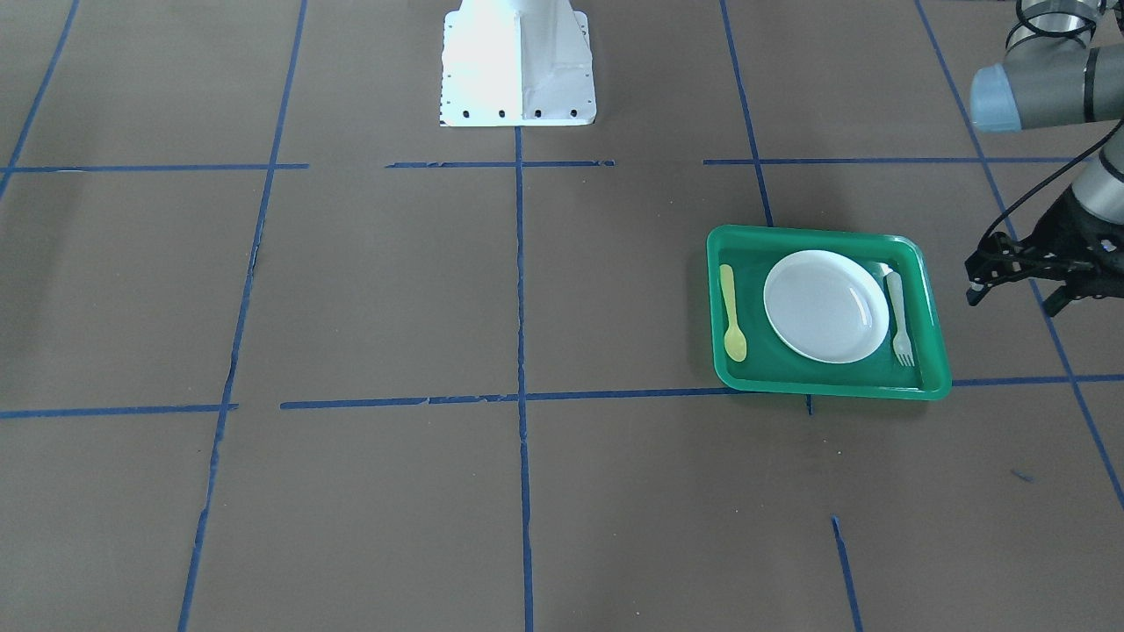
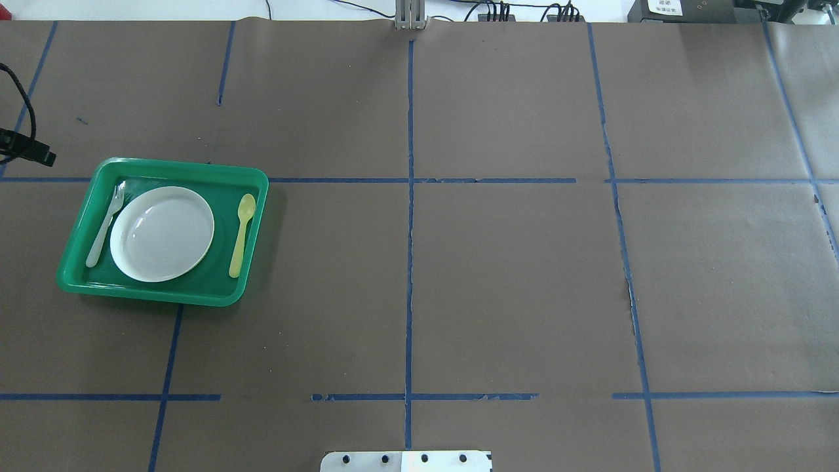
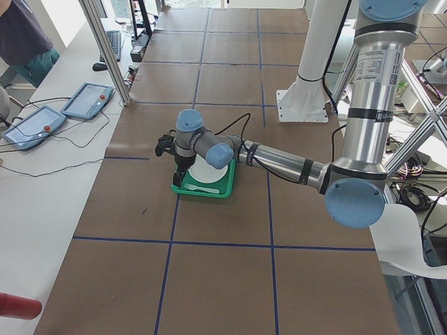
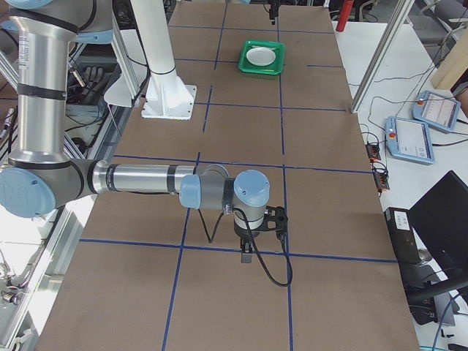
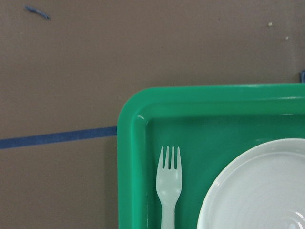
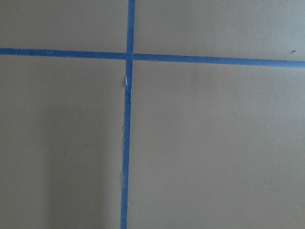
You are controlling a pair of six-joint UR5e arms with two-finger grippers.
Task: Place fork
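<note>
The pale plastic fork (image 1: 899, 318) lies flat in the green tray (image 1: 825, 387), beside the white plate (image 1: 825, 305), with its tines toward the operators' side. It also shows in the overhead view (image 2: 105, 225) and in the left wrist view (image 5: 169, 183). My left gripper (image 1: 1010, 297) hovers outside the tray, beyond the edge nearest the fork; it is empty and its fingers look spread. My right gripper (image 4: 248, 252) shows only in the exterior right view, far from the tray over bare table, and it is wide open.
A yellow spoon (image 1: 731, 313) lies in the tray on the plate's other side. The white robot base (image 1: 518, 61) stands at the table's robot side. Blue tape lines cross the brown table. Tablets (image 3: 84, 101) lie on the side bench.
</note>
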